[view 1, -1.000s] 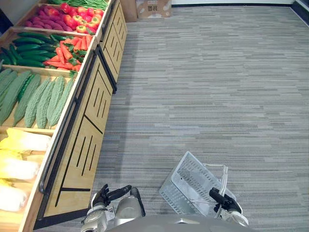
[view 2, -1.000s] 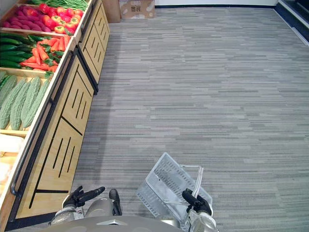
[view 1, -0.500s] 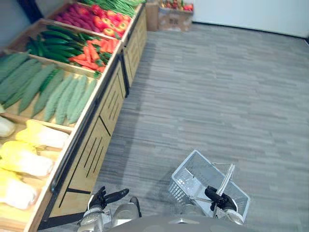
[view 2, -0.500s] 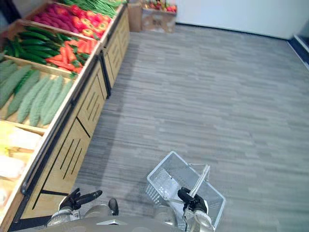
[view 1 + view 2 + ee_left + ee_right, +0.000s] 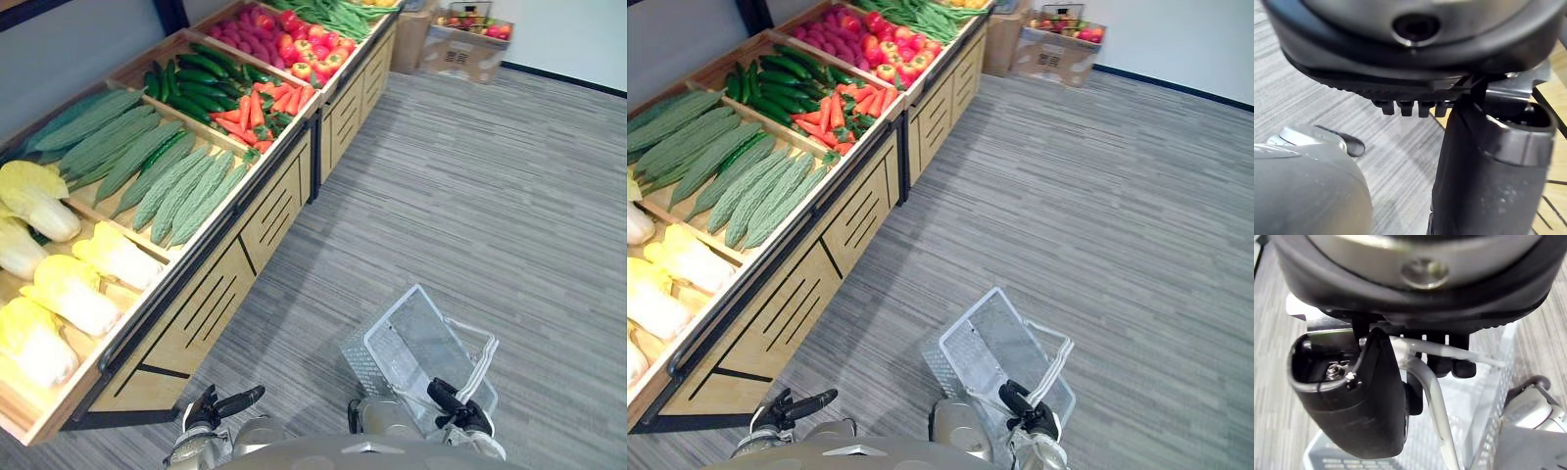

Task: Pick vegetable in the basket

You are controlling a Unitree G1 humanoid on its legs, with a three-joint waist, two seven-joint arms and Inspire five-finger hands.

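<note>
On my left the wooden counter (image 5: 245,230) runs away from me, its near end cut off by the frame. Pale cabbages (image 5: 73,294) and bitter gourds (image 5: 186,191) lie in separate compartments; cucumbers and carrots share another. The red pieces (image 5: 304,54) farther back include bell peppers. The left hand (image 5: 208,409) sits low by the counter's foot, fingers straight, holding nothing. To the right the basket (image 5: 411,338) hangs tilted over the carpet floor (image 5: 490,196), its near corner hidden from me. The right hand (image 5: 453,403) is curled round the handle (image 5: 1432,391), which passes between thumb and fingers.
</note>
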